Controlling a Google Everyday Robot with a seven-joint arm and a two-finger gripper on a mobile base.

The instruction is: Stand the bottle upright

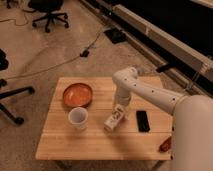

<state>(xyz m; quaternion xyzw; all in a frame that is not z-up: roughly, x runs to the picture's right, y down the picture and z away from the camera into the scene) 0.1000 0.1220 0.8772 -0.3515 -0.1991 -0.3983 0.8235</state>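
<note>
While lying on its side on table (75, 142) between white cup (78, 117) and black phone (143, 120): bottle (114, 119), far end just under gripper (121, 103); grip state cannot tell. Could skid toward phone if pinched off-centre. Could topple again if released tilted.

desk (65, 145): pale wood planks, matt, grain lines visible
bottle (114, 119): pale translucent plastic, cream label, lower centre of frame
claw (120, 106): at bottle's upper end, centre of frame; arm shell smooth white plastic, slight sheen
bowl (77, 94): orange-brown, glossy inside
cup (78, 118): white, matt, smooth
phone (143, 120): black, smooth, flat face
floor (45, 50): speckled beige, hard, dull
chair (48, 10): black, upper left of frame
</note>
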